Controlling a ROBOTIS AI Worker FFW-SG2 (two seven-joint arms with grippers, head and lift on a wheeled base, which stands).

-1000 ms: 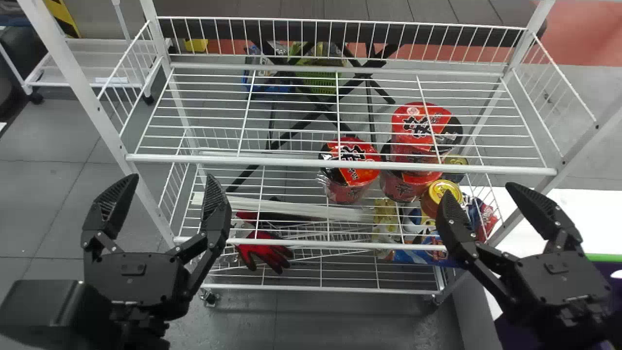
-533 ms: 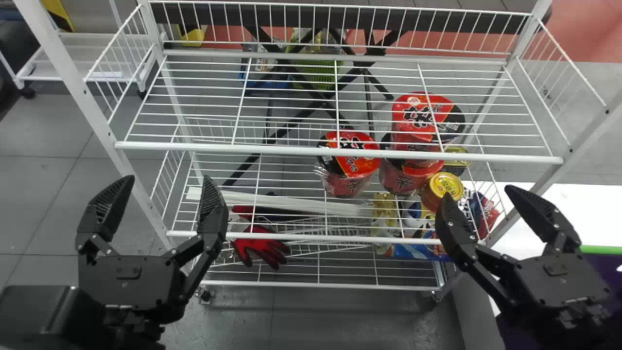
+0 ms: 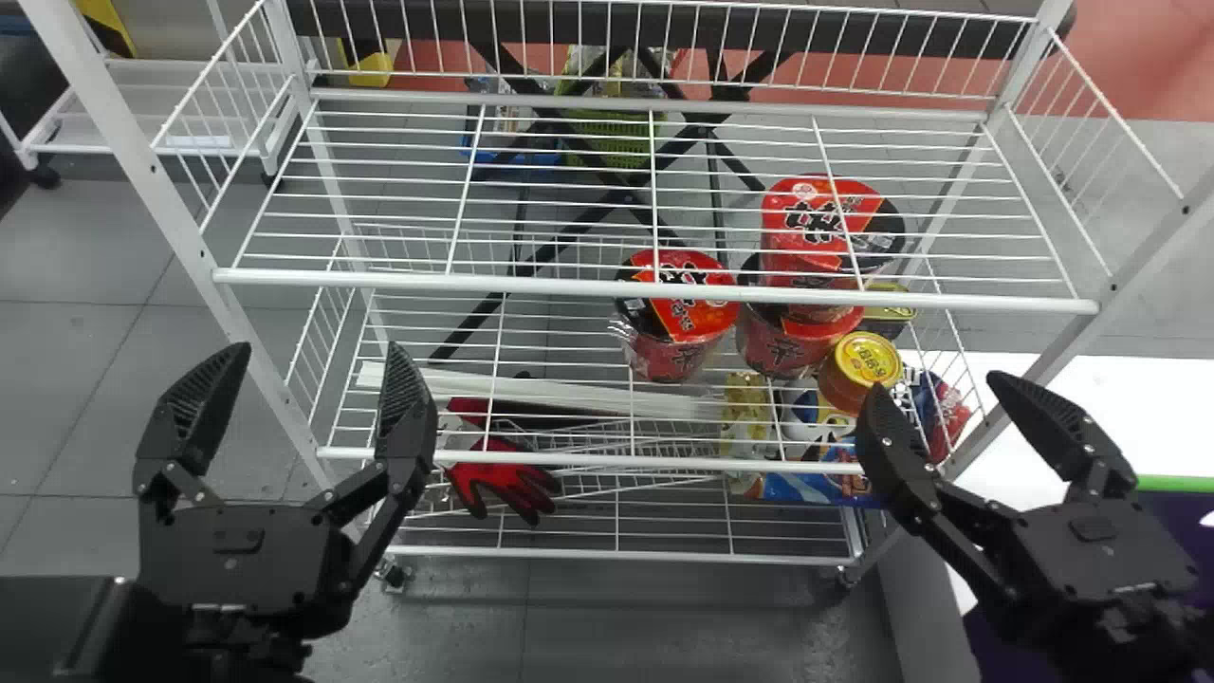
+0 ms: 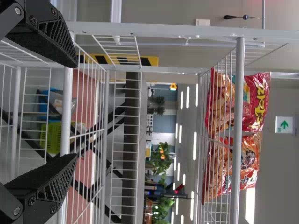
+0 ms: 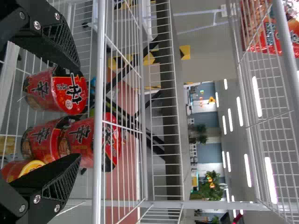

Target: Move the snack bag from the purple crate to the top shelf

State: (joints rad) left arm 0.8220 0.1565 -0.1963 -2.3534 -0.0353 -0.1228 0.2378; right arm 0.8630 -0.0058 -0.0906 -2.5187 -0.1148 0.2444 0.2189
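The left fingers (image 3: 408, 408) and right fingers (image 3: 890, 432) are both spread wide with nothing between them, a posture ready to take in something bulky and soft. Above the left fingers, on the top shelf (image 4: 240, 51), a red snack bag (image 4: 257, 105) and an orange-red snack bag (image 4: 249, 161) stand side by side on the wire floor, with no wires across the open front. Whether either is the one to be moved, I cannot tell.

Beyond the right fingers, farther right, is what looks like the purple crate (image 3: 1176, 484), green-edged; the right arm seems better placed for any pick there. The stacked instant noodle bowls (image 3: 825, 228) sit lower, between the two pairs of fingers, likely grouped to save room, so the fingers should keep clear of them.
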